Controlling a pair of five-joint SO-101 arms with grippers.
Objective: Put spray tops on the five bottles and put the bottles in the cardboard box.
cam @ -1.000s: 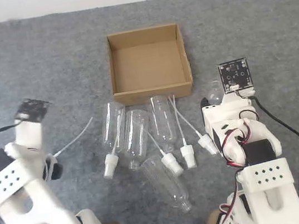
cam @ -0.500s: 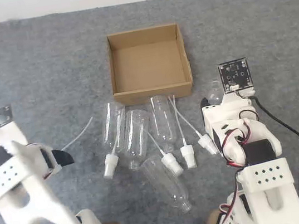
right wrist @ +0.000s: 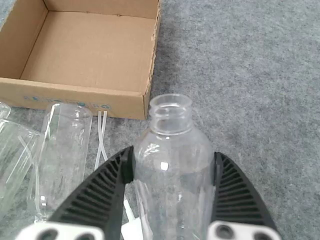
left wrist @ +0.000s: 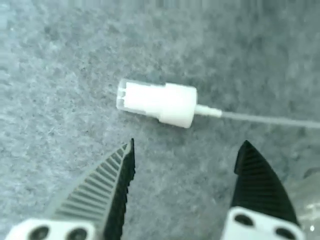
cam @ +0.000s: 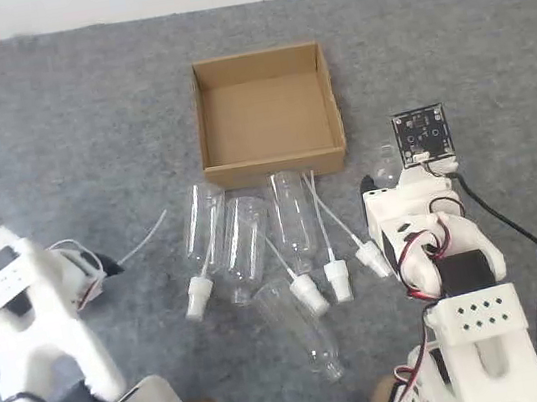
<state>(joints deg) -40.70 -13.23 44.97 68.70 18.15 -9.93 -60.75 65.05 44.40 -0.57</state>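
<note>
Bottles (cam: 292, 220) lie on their sides, four packed close together just in front of the box (cam: 334, 100), one reaching almost to its front wall. A fifth bottle (right wrist: 172, 200) is clamped between the right gripper's (right wrist: 172, 155) fingers, off the box's front right corner. Four tops (cam: 338, 280) lie among the lying bottles. A fifth top (left wrist: 160, 102) lies apart to the left, just ahead of the left gripper (left wrist: 188, 145), whose jaws are spread wide around nothing. Grey mat (cam: 55, 122) runs broad on either side of the box. Faint blue print (right wrist: 65, 100) on its front wall is too small to read.
</note>
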